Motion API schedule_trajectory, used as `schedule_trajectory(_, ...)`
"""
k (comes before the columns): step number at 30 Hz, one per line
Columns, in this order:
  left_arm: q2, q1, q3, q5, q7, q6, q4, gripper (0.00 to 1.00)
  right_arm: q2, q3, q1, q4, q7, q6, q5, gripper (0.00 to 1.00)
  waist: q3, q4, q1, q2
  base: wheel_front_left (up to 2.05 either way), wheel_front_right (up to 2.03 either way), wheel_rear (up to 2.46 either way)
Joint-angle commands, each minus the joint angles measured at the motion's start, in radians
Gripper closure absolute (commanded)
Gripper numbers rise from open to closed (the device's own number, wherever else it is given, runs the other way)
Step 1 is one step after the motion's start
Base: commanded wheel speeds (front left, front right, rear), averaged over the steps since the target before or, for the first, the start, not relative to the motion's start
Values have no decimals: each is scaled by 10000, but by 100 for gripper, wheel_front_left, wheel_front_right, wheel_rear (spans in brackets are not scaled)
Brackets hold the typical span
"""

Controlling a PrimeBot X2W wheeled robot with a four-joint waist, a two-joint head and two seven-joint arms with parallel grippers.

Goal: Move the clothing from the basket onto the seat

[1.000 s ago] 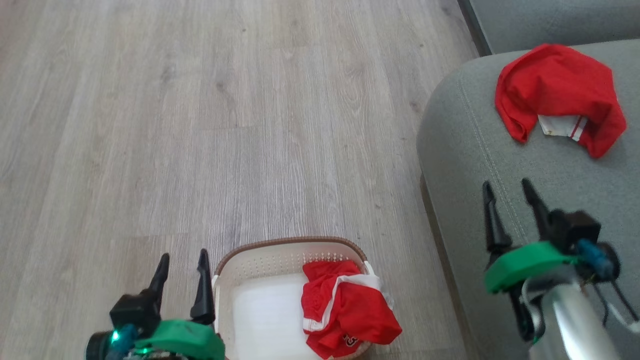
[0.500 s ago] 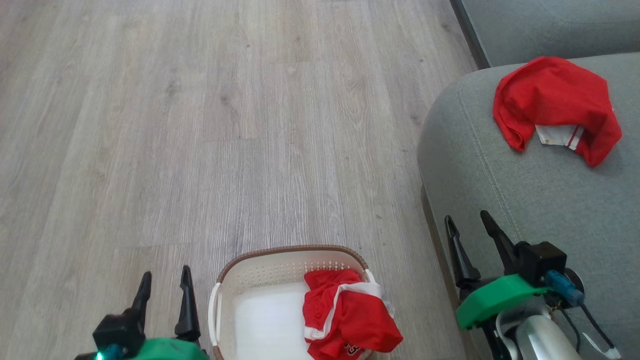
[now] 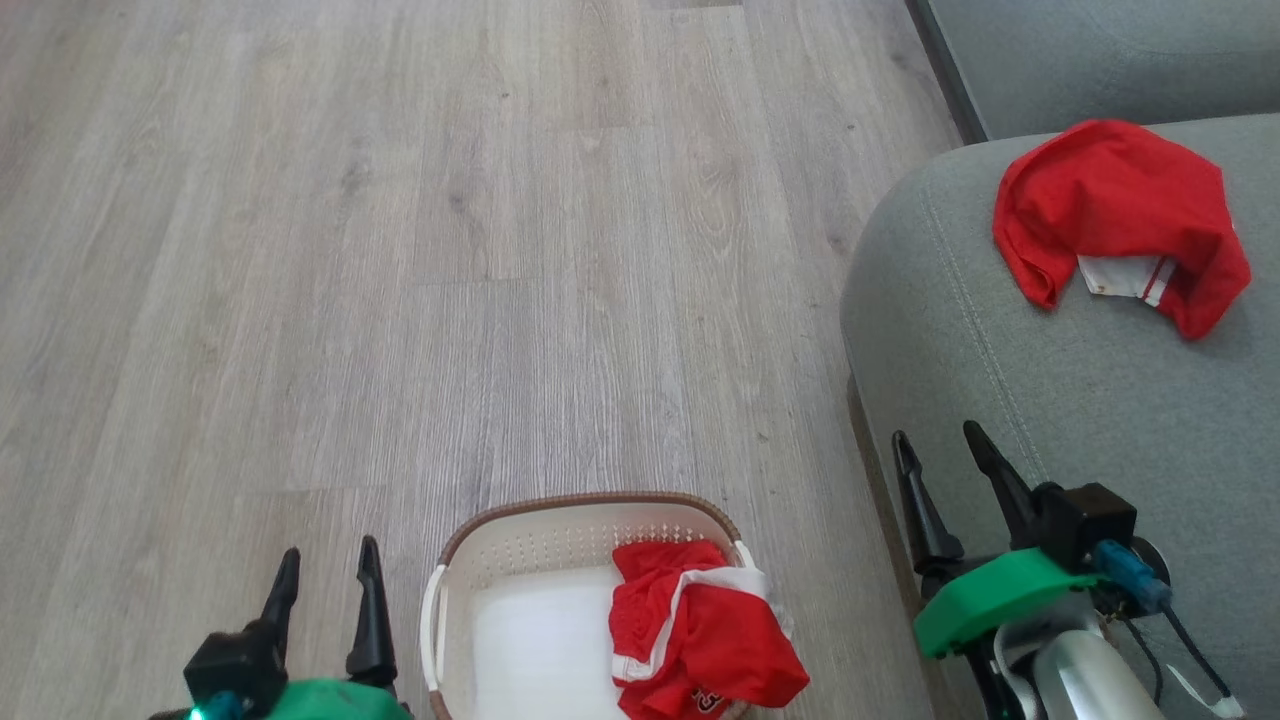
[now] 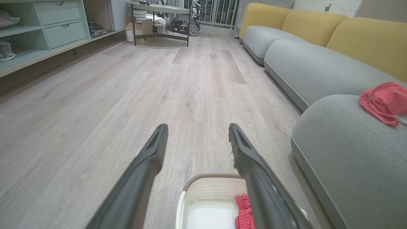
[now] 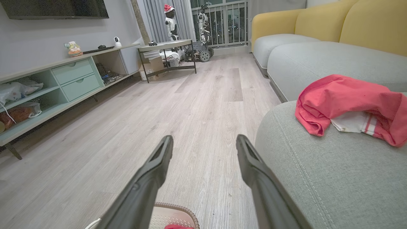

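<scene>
A red garment with white trim (image 3: 700,640) lies bunched in the right half of the cream basket (image 3: 520,540) on the floor; it also peeks out in the left wrist view as the garment (image 4: 243,211) in the basket (image 4: 206,190). A second red garment (image 3: 1115,215) with a white patch rests on the grey-green seat (image 3: 960,330), seen too as the garment (image 5: 346,105) on the seat (image 5: 318,178). My left gripper (image 3: 325,570) is open, left of the basket, holding nothing. My right gripper (image 3: 940,450) is open over the seat's near-left edge, holding nothing.
Pale wood floor (image 3: 400,250) stretches ahead. More grey sofa cushions with yellow backs (image 4: 318,28) line the right. A green shelf unit with drawers (image 5: 63,82) runs along the left wall, with a small table (image 5: 168,54) and robots far off.
A second ago the right gripper was higher and further right over the seat; it has drawn back toward me and leftward. The left gripper dropped lower in the picture. The camera shifted slightly.
</scene>
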Motion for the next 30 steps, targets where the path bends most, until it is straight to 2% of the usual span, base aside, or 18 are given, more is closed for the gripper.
schedule_trajectory(1, -37, -356, 350, 90, -124, -37, -241, 0, 50, 184, -187, -289, -65, -2, 90, 0, 4, -6, 1, -1, 0, 0, 0)
schedule_trajectory(22, -113, -315, 345, 252, -124, -223, -107, 0, 51, 85, -120, -318, -65, -2, 79, 0, 98, -22, 1, -1, 0, 0, 0)
schedule_trajectory(30, -99, -555, -78, 564, -124, -451, 336, 0, 51, -176, -99, -570, -65, -2, 12, 0, 416, -34, 1, -1, 0, 0, 0)
